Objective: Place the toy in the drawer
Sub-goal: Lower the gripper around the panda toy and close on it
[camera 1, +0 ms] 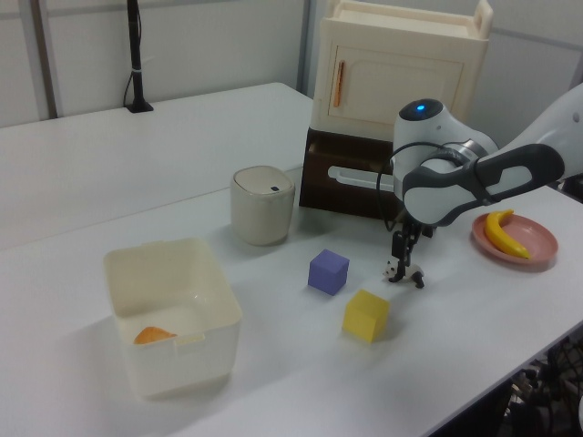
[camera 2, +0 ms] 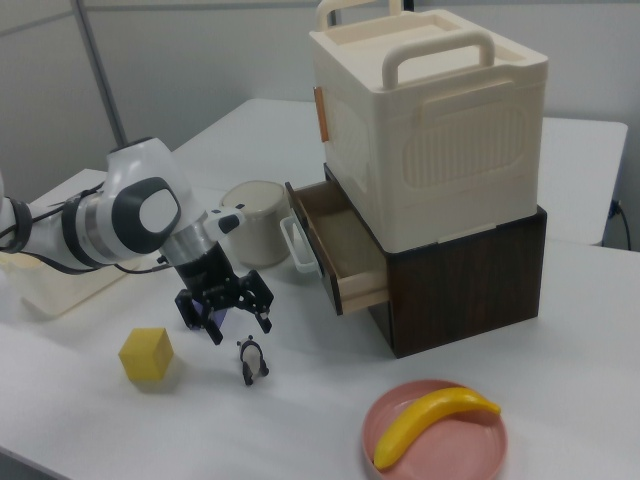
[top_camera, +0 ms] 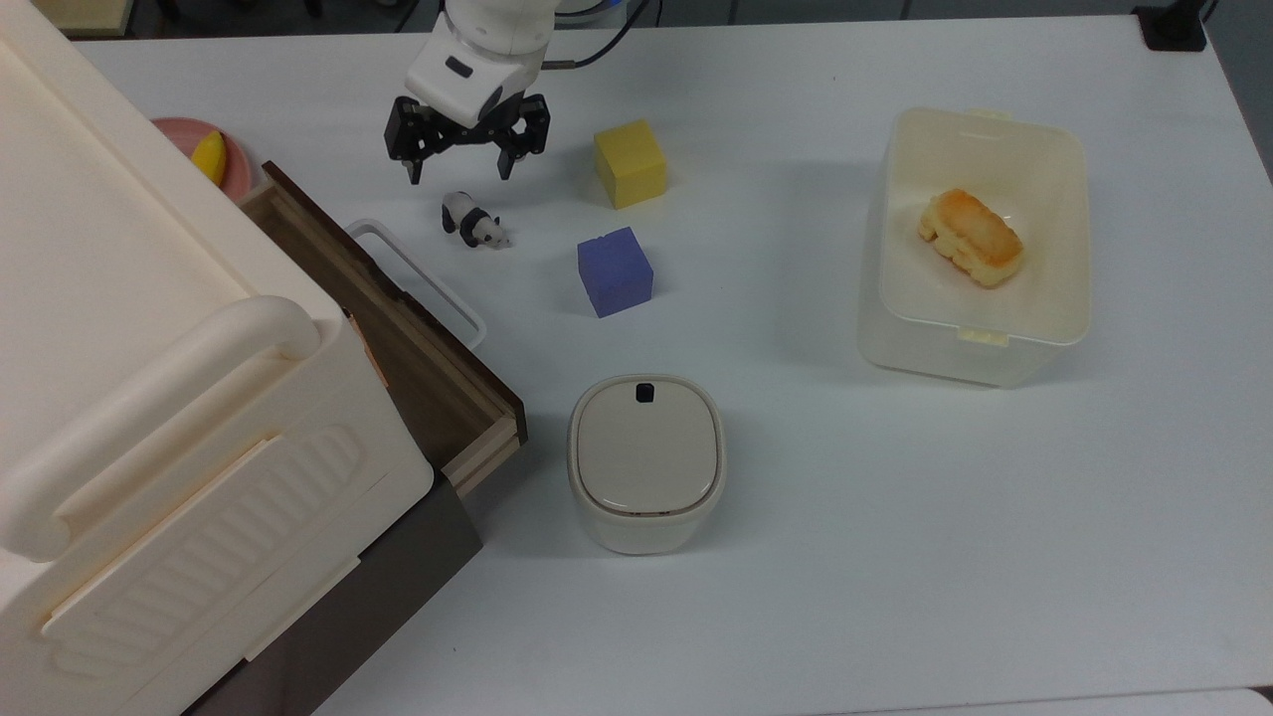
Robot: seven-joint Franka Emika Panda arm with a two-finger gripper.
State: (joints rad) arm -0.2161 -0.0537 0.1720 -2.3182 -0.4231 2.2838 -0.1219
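Note:
The toy, a tiny black-and-white panda (top_camera: pixel 474 221), stands on the white table just off the drawer's white loop handle (top_camera: pixel 418 273). The drawer (top_camera: pixel 398 338) is pulled out of the dark brown box under the cream cabinet, its dark inside bare. My gripper (top_camera: pixel 458 177) hangs open just beyond the panda, towards the top view's upper edge, fingers pointing down and holding nothing. In the left view the gripper (camera 1: pixel 404 262) hovers right over the panda (camera 1: pixel 404 272). In the right view the open gripper (camera 2: pixel 240 330) sits just above and behind the panda (camera 2: pixel 251 359), left of the drawer (camera 2: pixel 335 250).
A yellow cube (top_camera: pixel 630 162) and a purple-blue cube (top_camera: pixel 615 270) lie to the top view's right of the panda. A small lidded bin (top_camera: pixel 644 459) stands near the drawer's corner. A cream tub (top_camera: pixel 885 199) holds a bread piece. A pink plate (camera 2: pixel 435 435) carries a banana.

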